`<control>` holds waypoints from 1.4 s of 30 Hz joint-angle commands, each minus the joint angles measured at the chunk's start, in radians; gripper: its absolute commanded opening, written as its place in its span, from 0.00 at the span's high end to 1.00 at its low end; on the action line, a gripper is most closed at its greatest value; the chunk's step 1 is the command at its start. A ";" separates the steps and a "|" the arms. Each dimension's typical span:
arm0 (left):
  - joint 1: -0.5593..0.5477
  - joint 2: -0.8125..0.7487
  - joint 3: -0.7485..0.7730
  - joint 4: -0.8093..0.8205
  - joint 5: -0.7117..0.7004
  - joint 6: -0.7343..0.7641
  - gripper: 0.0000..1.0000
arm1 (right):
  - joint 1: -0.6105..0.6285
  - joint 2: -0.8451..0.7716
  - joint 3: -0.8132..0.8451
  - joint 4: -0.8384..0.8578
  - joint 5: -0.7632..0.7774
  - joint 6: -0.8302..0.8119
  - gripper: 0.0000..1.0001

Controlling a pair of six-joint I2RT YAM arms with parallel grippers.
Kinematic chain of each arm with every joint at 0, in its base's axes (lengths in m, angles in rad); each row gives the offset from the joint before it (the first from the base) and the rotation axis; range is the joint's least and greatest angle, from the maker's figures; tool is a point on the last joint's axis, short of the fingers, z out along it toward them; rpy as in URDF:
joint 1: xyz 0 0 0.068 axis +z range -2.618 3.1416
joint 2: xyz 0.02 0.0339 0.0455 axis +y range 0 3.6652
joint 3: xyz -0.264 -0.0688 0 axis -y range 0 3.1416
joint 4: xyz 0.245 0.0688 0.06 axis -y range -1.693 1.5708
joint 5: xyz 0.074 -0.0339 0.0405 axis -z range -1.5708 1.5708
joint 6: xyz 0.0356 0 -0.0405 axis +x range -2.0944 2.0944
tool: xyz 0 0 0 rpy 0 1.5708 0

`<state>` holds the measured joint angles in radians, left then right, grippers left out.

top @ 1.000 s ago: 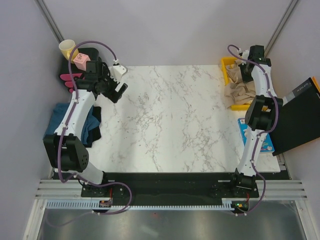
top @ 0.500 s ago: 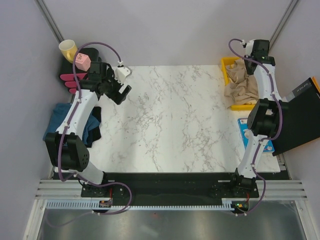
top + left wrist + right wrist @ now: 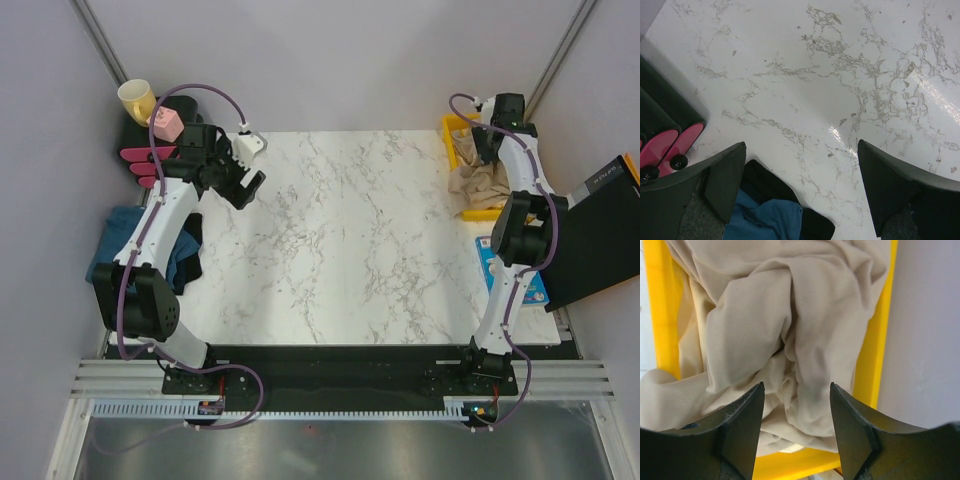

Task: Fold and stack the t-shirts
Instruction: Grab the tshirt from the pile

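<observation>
Several crumpled beige t-shirts [image 3: 478, 185] fill a yellow bin [image 3: 450, 125] at the back right and spill over its left edge. My right gripper [image 3: 484, 146] hovers over them, open, with nothing between its jaws. In the right wrist view the beige cloth [image 3: 790, 315] lies just below the right gripper [image 3: 797, 386]. A teal-blue t-shirt [image 3: 115, 240] and a dark navy t-shirt [image 3: 187, 255] lie bunched at the table's left edge. My left gripper [image 3: 246, 186] hangs wide open above the back left of the table. Under the left gripper [image 3: 801, 145] show the teal cloth [image 3: 767, 220] and navy cloth [image 3: 765, 182].
A yellow cup [image 3: 134, 96], a pink block [image 3: 165, 122] and pink-tipped black objects [image 3: 140, 160] sit at the back left corner. A black folder [image 3: 600, 235] and a blue printed card [image 3: 535, 285] lie along the right edge. Grey walls close in both sides.
My right gripper has opened from shut and shifted slightly back over the bin, with the beige cloth lying loose below it. The left gripper has drifted a little to the right.
</observation>
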<state>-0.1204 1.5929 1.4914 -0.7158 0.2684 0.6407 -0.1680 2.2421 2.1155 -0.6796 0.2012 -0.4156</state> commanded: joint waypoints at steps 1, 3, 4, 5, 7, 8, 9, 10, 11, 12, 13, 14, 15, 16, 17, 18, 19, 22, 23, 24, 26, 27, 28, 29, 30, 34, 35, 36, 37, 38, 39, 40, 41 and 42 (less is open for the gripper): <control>-0.004 -0.016 0.036 0.009 0.011 -0.004 0.00 | -0.005 0.048 0.052 0.035 0.050 -0.005 0.39; -0.004 -0.019 0.035 0.009 0.012 -0.003 0.00 | -0.005 0.062 0.051 0.041 0.063 -0.011 0.42; -0.004 -0.022 0.035 0.007 0.011 -0.007 0.00 | -0.005 0.063 0.051 0.044 0.072 -0.011 0.46; -0.004 -0.024 0.035 0.007 0.012 -0.007 0.00 | -0.005 0.063 0.051 0.051 0.089 -0.011 0.53; -0.005 -0.027 0.033 0.009 0.017 -0.013 0.00 | -0.005 0.057 0.054 0.057 0.101 -0.014 0.94; -0.005 -0.027 0.033 0.009 0.020 -0.013 0.00 | -0.007 0.042 0.055 0.067 0.127 -0.008 1.00; -0.005 -0.030 0.032 0.009 0.026 -0.018 0.00 | -0.005 0.030 0.058 0.071 0.129 -0.011 1.00; -0.007 -0.028 0.032 0.009 0.031 -0.016 0.00 | -0.004 0.018 0.064 0.074 0.132 -0.017 1.00; -0.007 -0.028 0.032 0.010 0.032 -0.019 0.00 | 0.001 -0.016 0.066 0.089 0.147 -0.025 1.00; -0.008 -0.028 0.032 0.012 0.040 -0.022 0.00 | 0.001 -0.033 0.069 0.092 0.149 -0.029 1.00; -0.012 -0.022 0.030 0.012 0.045 -0.021 0.00 | 0.002 -0.050 0.089 0.094 0.150 -0.035 1.00; -0.015 -0.021 0.032 0.015 0.049 -0.021 0.00 | 0.008 -0.085 0.099 0.095 0.150 -0.041 1.00; -0.018 -0.019 0.032 0.015 0.061 -0.018 0.00 | 0.010 -0.102 0.109 0.097 0.155 -0.063 1.00; -0.027 -0.014 0.027 0.019 0.068 -0.015 0.00 | 0.013 -0.120 0.124 0.103 0.156 -0.080 1.00; -0.031 -0.013 0.026 0.030 0.074 -0.010 0.00 | 0.016 -0.153 0.129 0.120 0.161 -0.094 1.00; -0.035 -0.010 0.021 0.038 0.078 0.002 0.00 | 0.021 -0.170 0.132 0.126 0.156 -0.124 1.00; -0.042 -0.004 0.020 0.047 0.083 0.010 0.00 | 0.022 -0.197 0.136 0.135 0.155 -0.138 1.00; -0.053 0.009 0.017 0.073 0.112 0.051 0.00 | 0.035 -0.255 0.132 0.185 0.149 -0.195 1.00; -0.056 0.022 0.021 0.093 0.123 0.060 0.00 | 0.044 -0.269 0.129 0.224 0.149 -0.210 1.00; -0.059 0.030 0.029 0.102 0.129 0.080 0.00 | 0.047 -0.283 0.120 0.245 0.152 -0.227 1.00; -0.073 0.061 0.043 0.121 0.144 0.097 0.00 | 0.068 -0.321 0.104 0.328 0.150 -0.278 1.00; -0.079 0.074 0.062 0.139 0.147 0.108 0.00 | 0.076 -0.337 0.077 0.360 0.149 -0.296 1.00; -0.091 0.090 0.076 0.147 0.149 0.112 0.00 | 0.084 -0.366 0.058 0.435 0.141 -0.336 1.00; -0.097 0.104 0.090 0.154 0.150 0.116 0.01 | 0.100 -0.381 0.040 0.477 0.133 -0.353 1.00; -0.104 0.137 0.119 0.171 0.150 0.117 0.00 | 0.110 -0.397 0.003 0.517 0.127 -0.374 1.00; -0.145 0.219 0.194 0.213 0.143 0.116 0.00 | 0.151 -0.426 0.000 0.669 0.087 -0.445 1.00; -0.153 0.231 0.210 0.214 0.138 0.114 0.00 | 0.162 -0.418 0.009 0.672 0.101 -0.474 1.00; -0.159 0.255 0.237 0.214 0.134 0.116 0.00 | 0.160 -0.403 0.053 0.672 0.121 -0.497 1.00; -0.171 0.262 0.247 0.216 0.130 0.114 0.00 | 0.160 -0.365 0.075 0.673 0.142 -0.524 1.00; -0.176 0.268 0.254 0.216 0.127 0.113 0.00 | 0.162 -0.346 0.093 0.672 0.197 -0.557 1.00; -0.182 0.271 0.259 0.217 0.129 0.111 0.00 | 0.160 -0.331 0.107 0.672 0.217 -0.568 1.00; -0.183 0.263 0.256 0.223 0.130 0.109 0.00 | 0.154 -0.319 0.109 0.696 0.231 -0.556 1.00; -0.185 0.259 0.245 0.226 0.134 0.106 0.00 | 0.144 -0.325 0.107 0.695 0.206 -0.528 1.00; -0.185 0.254 0.239 0.230 0.135 0.103 0.00 | 0.134 -0.335 0.089 0.690 0.181 -0.476 1.00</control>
<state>-0.2966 1.8618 1.6970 -0.5365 0.3790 0.7208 0.0032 1.9133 2.1601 -0.1413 0.3515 -0.8989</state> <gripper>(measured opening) 0.993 0.012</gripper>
